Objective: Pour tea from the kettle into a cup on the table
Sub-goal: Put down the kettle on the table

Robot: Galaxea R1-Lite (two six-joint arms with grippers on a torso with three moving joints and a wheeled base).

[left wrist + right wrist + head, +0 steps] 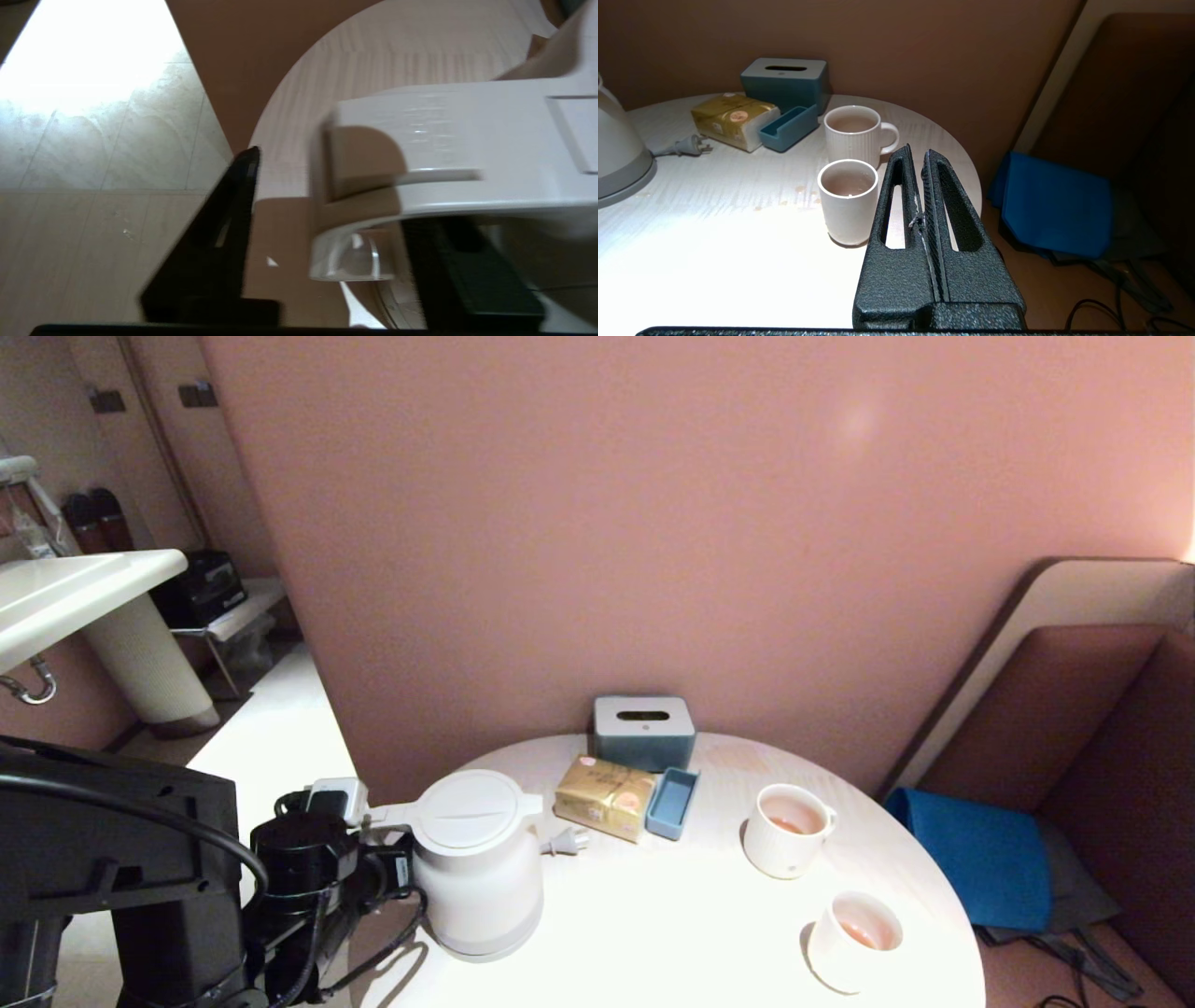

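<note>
A white kettle [478, 873] stands upright at the lower left of the round table [672, 933], close to the table's curved rim, its loop handle pointing off the edge toward the robot's left gripper [327, 233]. In the left wrist view the black fingers [219, 242] sit spread either side of the handle, one clear of it with a gap showing; the kettle looks released, not gripped. The right gripper [920, 186] hangs at lower centre of its own view with jaws pressed together, holding nothing, just beside the table's near edge.

The small handleless cup [854, 943] sits at the lower right of the head view, very near the rim, reddish tea [857, 933] already in it. A handled mug [789, 829] stands behind it, also holding liquid. Drops of spilled tea [784, 203] dot the wood beside the cup.

The risk, as I judge it: a finger catching the handle on withdrawal could drag the kettle over the nearby rim, and its loose plug [565, 843] lies just beside the base. The cup, too, has little margin before the edge.

Open tabletop lies at centre, between kettle and cup. A yellow packet [605, 796], blue tray [672, 802] and tissue box [643, 732] crowd the top, against the wall.
</note>
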